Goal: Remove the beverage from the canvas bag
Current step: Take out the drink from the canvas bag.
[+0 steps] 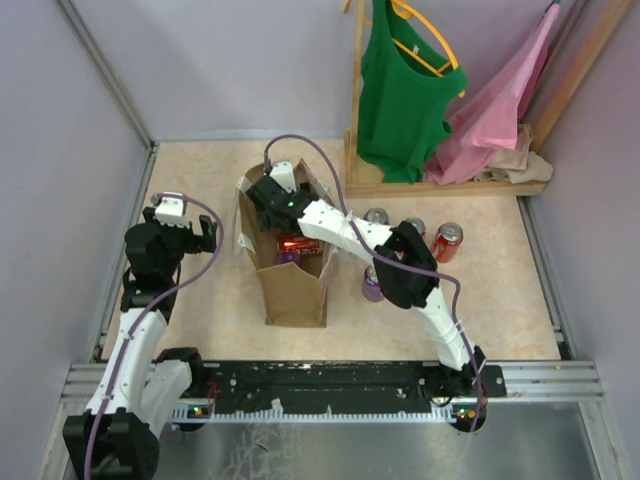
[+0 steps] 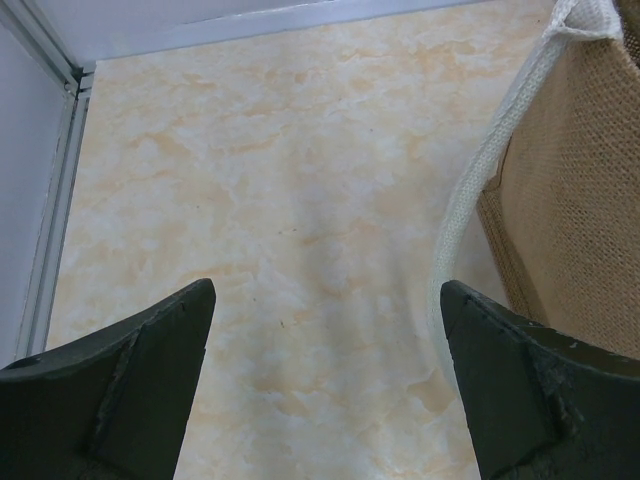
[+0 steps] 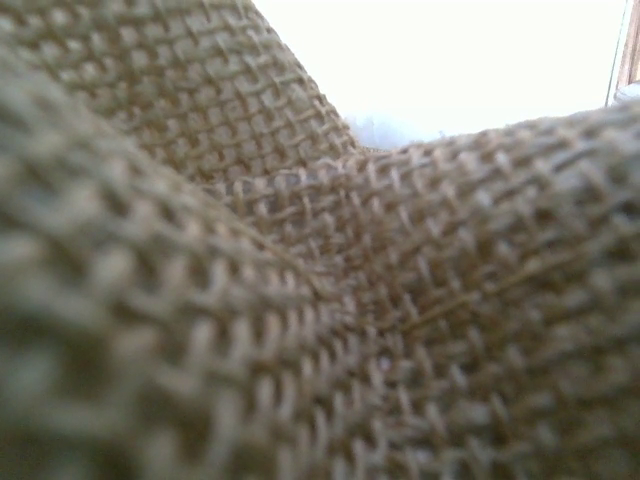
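The canvas bag (image 1: 296,285) stands upright mid-table, mouth open. Inside it I see a red beverage can (image 1: 298,243) and something purple (image 1: 289,257) beside it. My right gripper (image 1: 262,218) reaches into the bag's mouth at its far-left rim. Its wrist view is filled with blurred burlap weave (image 3: 330,300), which hides the fingers. My left gripper (image 1: 185,232) hovers left of the bag, open and empty over bare table (image 2: 325,330). The bag's side (image 2: 580,200) and a pale strap handle (image 2: 480,180) show at the right of the left wrist view.
Several cans stand right of the bag: two silver-topped (image 1: 376,216) (image 1: 413,227), a red one (image 1: 447,241) and a purple one (image 1: 372,285) under my right forearm. A wooden rack with a green top (image 1: 400,90) and pink cloth (image 1: 500,110) stands at the back right.
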Controlling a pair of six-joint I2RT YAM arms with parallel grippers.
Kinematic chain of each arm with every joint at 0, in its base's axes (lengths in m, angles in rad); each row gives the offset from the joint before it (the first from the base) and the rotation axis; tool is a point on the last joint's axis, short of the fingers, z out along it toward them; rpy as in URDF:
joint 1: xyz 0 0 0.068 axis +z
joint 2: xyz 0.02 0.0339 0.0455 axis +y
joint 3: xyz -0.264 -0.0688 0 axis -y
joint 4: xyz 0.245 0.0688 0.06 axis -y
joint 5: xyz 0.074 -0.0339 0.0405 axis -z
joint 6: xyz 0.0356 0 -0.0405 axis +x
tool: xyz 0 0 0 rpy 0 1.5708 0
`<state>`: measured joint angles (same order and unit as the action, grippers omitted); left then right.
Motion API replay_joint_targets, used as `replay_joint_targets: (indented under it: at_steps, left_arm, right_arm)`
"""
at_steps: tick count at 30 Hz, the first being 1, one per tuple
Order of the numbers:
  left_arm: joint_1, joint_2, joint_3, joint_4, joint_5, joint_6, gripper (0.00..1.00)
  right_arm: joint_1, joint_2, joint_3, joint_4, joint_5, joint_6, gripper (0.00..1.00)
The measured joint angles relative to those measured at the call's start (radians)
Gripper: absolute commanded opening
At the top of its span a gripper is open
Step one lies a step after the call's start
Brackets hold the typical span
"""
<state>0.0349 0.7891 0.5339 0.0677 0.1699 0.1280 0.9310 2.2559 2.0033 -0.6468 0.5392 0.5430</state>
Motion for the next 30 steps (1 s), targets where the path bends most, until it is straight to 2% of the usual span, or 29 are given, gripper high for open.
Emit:
replay_joint_targets:
  at_steps: [4,6,11,16,24,30]
  left_arm:
    - [0.0,0.0,0.0,0.0,0.001,0.0,1.0]
    - [0.0,0.0,0.0,0.0,0.001,0.0,1.0]
    - [0.0,0.001,0.0,0.0,0.002,0.0,1.0]
    - [0.0,0.005,0.0,0.0,0.002,0.0,1.0]
    - [-0.001,0.008,0.0,0.001,0.001,0.0,1.0]
    - [-0.006,0.008,-0.001,0.004,0.0,-0.001,1.0]
  right_arm:
    - [-0.008,0.008,0.0,0.018,0.007,0.001,0.82]
    - [-0.014,0.012,0.0,0.027,0.011,0.002,0.68]
    - [-0.02,0.016,-0.002,0.035,0.019,0.005,0.4]
    - [-0.02,0.015,-0.009,0.046,0.021,0.002,0.01]
    - [-0.02,-0.008,-0.04,0.063,0.016,-0.02,0.0]
    - [-0.018,-0.031,-0.04,0.002,0.018,-0.06,0.0]
